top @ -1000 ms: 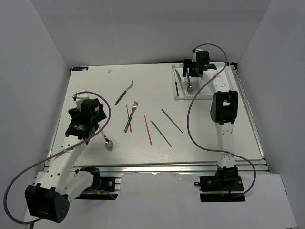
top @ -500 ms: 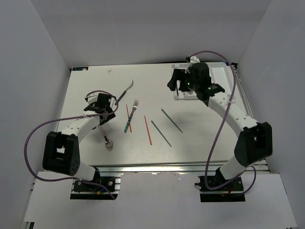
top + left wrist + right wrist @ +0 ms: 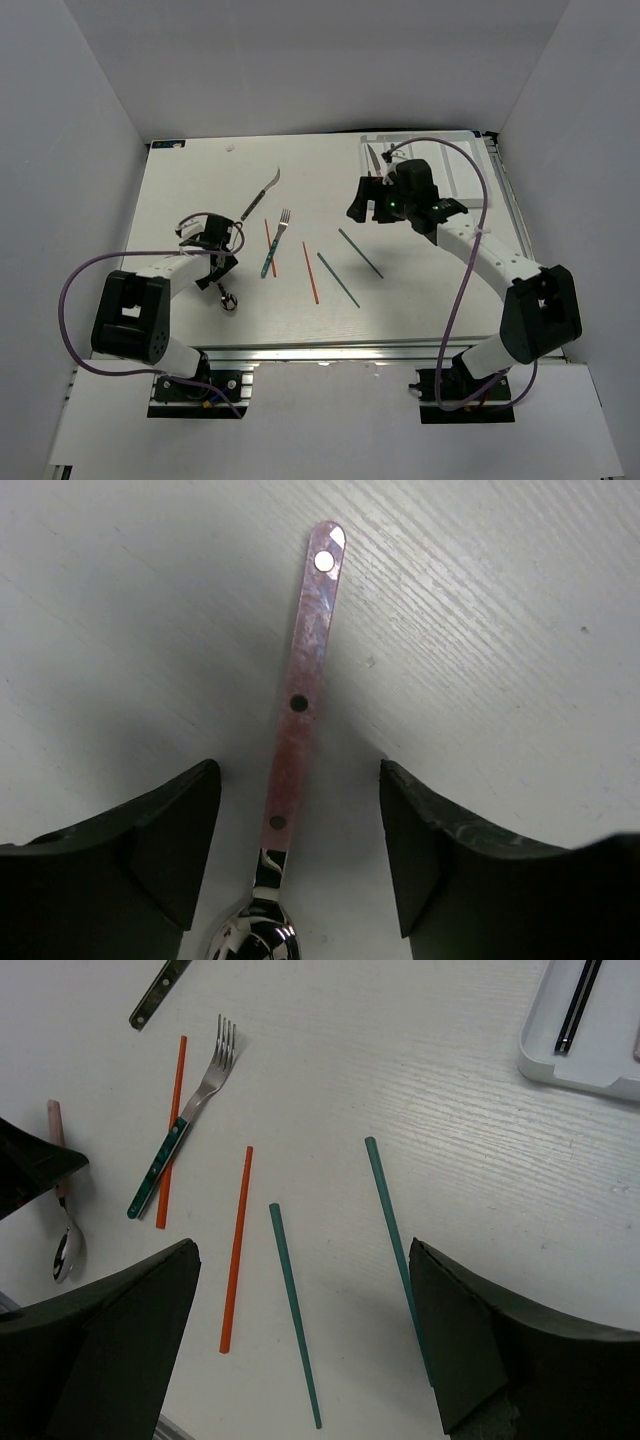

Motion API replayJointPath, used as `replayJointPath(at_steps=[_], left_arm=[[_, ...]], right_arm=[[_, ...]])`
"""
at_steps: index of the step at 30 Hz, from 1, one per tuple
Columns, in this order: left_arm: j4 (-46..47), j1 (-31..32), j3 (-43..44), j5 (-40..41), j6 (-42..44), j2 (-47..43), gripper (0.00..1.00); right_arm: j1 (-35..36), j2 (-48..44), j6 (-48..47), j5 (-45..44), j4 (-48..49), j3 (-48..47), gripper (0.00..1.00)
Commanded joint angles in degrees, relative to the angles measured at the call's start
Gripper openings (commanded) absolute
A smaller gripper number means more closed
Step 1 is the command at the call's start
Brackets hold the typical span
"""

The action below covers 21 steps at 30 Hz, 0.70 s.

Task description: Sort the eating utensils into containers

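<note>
A pink-handled spoon [image 3: 300, 680] lies on the table, its handle between the fingers of my open left gripper [image 3: 297, 780]; nothing touches it. From above, the left gripper [image 3: 220, 273] sits just behind the spoon [image 3: 227, 297]. My right gripper [image 3: 362, 203] is open and empty, hovering above two teal chopsticks [image 3: 294, 1310] [image 3: 385, 1210]. Two red chopsticks [image 3: 236, 1250] [image 3: 170, 1130], a teal-handled fork [image 3: 185, 1120] and a dark-handled knife [image 3: 258, 195] lie mid-table. The white tray [image 3: 460, 160] stands at the back right, partly hidden by the right arm, with a knife [image 3: 372, 158] in it.
The tray's corner [image 3: 560, 1065] shows in the right wrist view, holding a dark slim utensil [image 3: 578, 1005]. White walls close in the table on the left, back and right. The table's front edge has a metal rail [image 3: 330, 347].
The right gripper swung from the tray out over the teal chopsticks. The left gripper moved forward and lowered astride the spoon's handle.
</note>
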<state>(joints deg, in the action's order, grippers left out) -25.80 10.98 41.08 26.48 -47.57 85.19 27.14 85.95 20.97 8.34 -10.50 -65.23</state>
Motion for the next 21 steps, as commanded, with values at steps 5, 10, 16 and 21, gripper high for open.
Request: replayJointPath(at_steps=[5, 10, 16, 21], left_arm=[[5.7, -0.3, -7.0, -4.2, -2.6, 0.2, 0.47], [8.3, -0.3, -10.7, -5.7, -2.4, -1.7, 0.17], [11.6, -0.3, -11.8, -13.0, -0.2, -5.8, 0.0], [7.9, 0.4, -9.8, -11.4, 0.9, -13.7, 0.0]], right_arm=[[0.3, -4.7, -0.1, 0.5, 0.2, 1.2, 0.89], [0.3, -7.2, -0.3, 1.1, 0.3, 2.7, 0.89], [-0.2, -11.8, 4.8, 12.6, 12.6, 11.7, 0.89], [-0.2, -13.6, 7.0, 17.7, 17.7, 14.1, 0.89]])
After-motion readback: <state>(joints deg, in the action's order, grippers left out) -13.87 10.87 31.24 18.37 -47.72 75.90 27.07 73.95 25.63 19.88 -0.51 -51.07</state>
